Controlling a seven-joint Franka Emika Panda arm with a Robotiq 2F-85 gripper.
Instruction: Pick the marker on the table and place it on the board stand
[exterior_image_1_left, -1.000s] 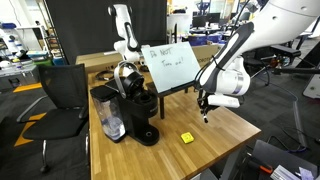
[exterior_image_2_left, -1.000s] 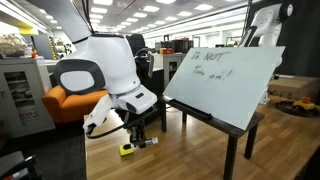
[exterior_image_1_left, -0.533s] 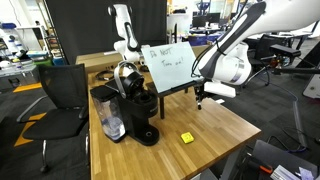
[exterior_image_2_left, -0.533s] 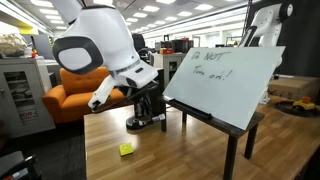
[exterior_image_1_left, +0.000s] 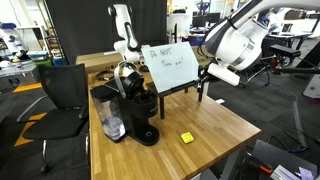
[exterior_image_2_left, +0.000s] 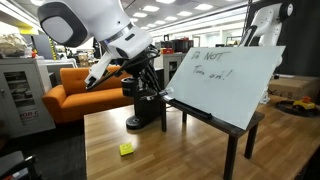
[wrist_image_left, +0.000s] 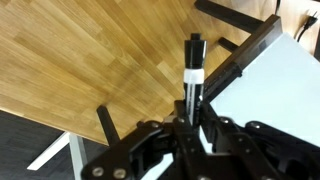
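In the wrist view my gripper (wrist_image_left: 192, 112) is shut on the marker (wrist_image_left: 192, 70), a black stick with a white band that points away from the jaws. The marker's tip is over the wooden table, beside the black ledge of the board stand (wrist_image_left: 243, 62), whose white board fills the right side. In both exterior views the gripper (exterior_image_1_left: 204, 73) (exterior_image_2_left: 97, 77) hangs in the air beside the board stand (exterior_image_1_left: 170, 68) (exterior_image_2_left: 225, 80), above the light-wood table (exterior_image_1_left: 215, 125) (exterior_image_2_left: 170, 150). The marker is small but can be made out in those views.
A black coffee machine (exterior_image_1_left: 141, 112) (exterior_image_2_left: 148, 95) with a clear jug (exterior_image_1_left: 111, 122) stands on the table next to the board. A small yellow block (exterior_image_1_left: 186, 138) (exterior_image_2_left: 126, 149) lies near the table's front. Chairs and desks surround the table.
The arm has risen from just above the tabletop to board height and moved towards the board stand, with the marker still in the jaws.
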